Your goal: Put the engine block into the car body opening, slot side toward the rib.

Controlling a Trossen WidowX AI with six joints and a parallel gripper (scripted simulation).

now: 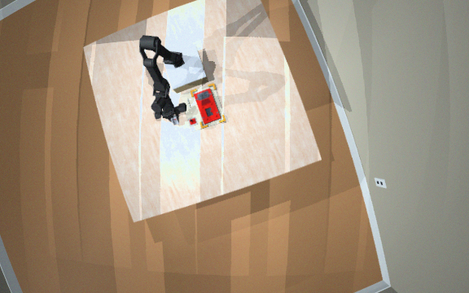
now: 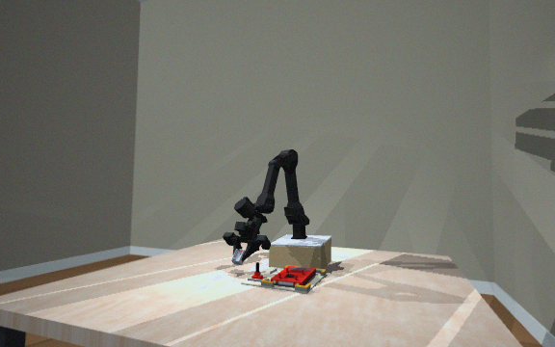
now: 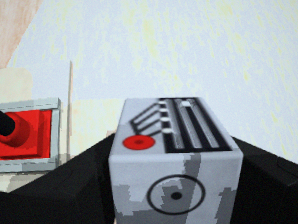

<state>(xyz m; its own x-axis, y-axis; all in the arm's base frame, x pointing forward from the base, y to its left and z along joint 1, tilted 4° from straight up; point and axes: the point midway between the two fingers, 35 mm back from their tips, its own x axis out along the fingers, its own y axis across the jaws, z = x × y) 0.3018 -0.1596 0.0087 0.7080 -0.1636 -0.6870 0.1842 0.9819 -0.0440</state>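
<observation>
The grey engine block point(image 1: 175, 120) point(image 2: 238, 257) point(image 3: 140, 175) has a round red spot, dark slots and lines on its top and a ringed dot on its near side in the wrist view. My gripper point(image 1: 174, 119) point(image 2: 239, 254) point(image 3: 165, 141) is shut on it, with a black finger on each side, and holds it above the table, tilted in the exterior view. The red car body point(image 1: 214, 117) point(image 2: 281, 278) lies flat, to the right of the gripper in the top and exterior views, with a dark opening in its middle. The rib cannot be made out.
A red piece with an upright black peg point(image 1: 193, 121) point(image 2: 257, 276) point(image 3: 30, 145) sits in a grey frame between block and car body. Yellow corner pieces point(image 1: 223, 119) point(image 2: 303, 287) surround the car body. The arm's box-shaped base point(image 1: 190, 71) point(image 2: 297, 256) stands behind it.
</observation>
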